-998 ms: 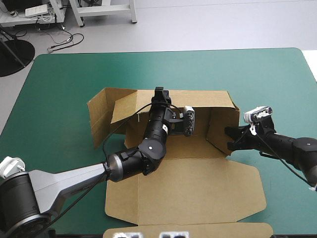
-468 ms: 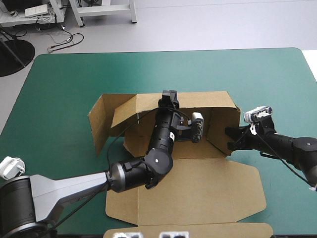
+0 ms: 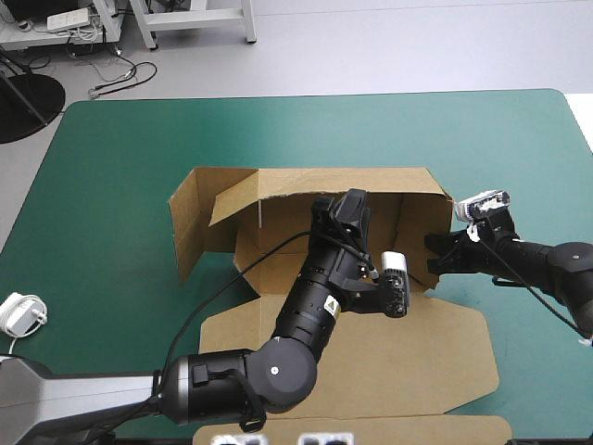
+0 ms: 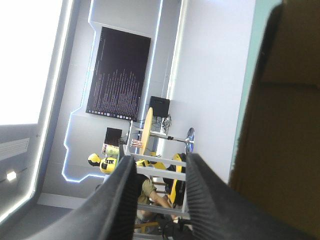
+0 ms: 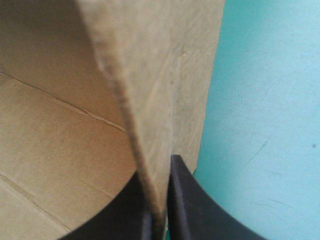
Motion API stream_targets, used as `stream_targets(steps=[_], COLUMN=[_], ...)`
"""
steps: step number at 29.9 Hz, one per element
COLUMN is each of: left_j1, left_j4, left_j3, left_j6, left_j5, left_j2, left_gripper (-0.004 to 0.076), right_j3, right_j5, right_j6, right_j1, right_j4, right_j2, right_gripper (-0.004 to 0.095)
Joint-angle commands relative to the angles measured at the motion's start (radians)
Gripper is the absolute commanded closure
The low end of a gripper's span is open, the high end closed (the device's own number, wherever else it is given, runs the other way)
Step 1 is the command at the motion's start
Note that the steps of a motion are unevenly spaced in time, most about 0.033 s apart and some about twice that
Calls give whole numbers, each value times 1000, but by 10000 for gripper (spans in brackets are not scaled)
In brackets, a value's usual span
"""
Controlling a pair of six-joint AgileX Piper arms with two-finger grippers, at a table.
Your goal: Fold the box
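- Tabletop (image 3: 111, 167), under its teal-green cover, carries the brown box (image 3: 306, 190) near its middle, a little toward the right arm's side.
- Lid (image 3: 398, 362) lies flat and untouched, spread toward the near edge. It looks like the largest piece of work left.
- Back wall (image 3: 371, 181) stands raised along the far side of the base, so that fold appears done.
- Left wall (image 3: 185, 227) is up but splays outward, with its corner flap angled loosely inside rather than tucked. I judge this side unfinished.
- Right wall (image 3: 412, 227) stands upright beside the base and is not locked in place by any tuck that I can see.
- Left gripper (image 3: 350, 206) is lifted above the box's middle and touches no board. In its wrist view the black fingers (image 4: 125, 200) stand apart with nothing between them, and brown board shows to one side.
- Right gripper (image 3: 432, 261) is clamped on the right wall's outer edge, with the sheet pinched between its fingers (image 5: 182, 200) and bare cover just beside it.
- Overall, roughly halfway: walls are raised, while tucking and securing remain.
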Motion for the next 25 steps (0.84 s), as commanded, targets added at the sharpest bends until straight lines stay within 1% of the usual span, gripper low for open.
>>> stream_targets(steps=[1, 3, 4, 6, 8, 12, 14, 17, 19, 22, 25], left_j1=[27, 88, 119, 214, 320, 507, 604, 731, 819, 929, 1029], left_j4=[128, 141, 127, 44, -88, -338, -444, -659, -789, -945, -1056], left_j3=[-90, -141, -165, -229, -297, -396, -432, -472, -475, -475, -475], left_j6=[-88, -137, -146, -145, -145, -113, -107, -22, 56, 151, 221], left_j5=[46, 38, 31, -5, -38, -61, -51, -5, 44, 114, 167], left_j2=[-75, -91, -94, -98, -98, -100, -100, -102, -102, -102, -108], left_gripper=[595, 703, 734, 727, 727, 727, 727, 727, 727, 727, 727], right_j3=[-80, -111, -126, -156, -187, -250, -302, -412, -488, -582, -661], right_j5=[32, 44, 53, 68, 78, 107, 168, 315, 379, 417, 407], right_j6=[118, 172, 195, 238, 301, 429, 534, 694, 771, 846, 900], right_j1=[-4, -4, -4, -4, -4, -4, -4, -4, 8, 59, 128], right_j4=[-122, -158, -161, -163, -187, -256, -308, -403, -463, -536, -615], right_j2=[-15, -15, -15, -15, -15, -12, 4, 66, 125, 212, 297], right_gripper=[908, 908, 908, 908, 908, 908, 908, 908, 908, 908, 908])
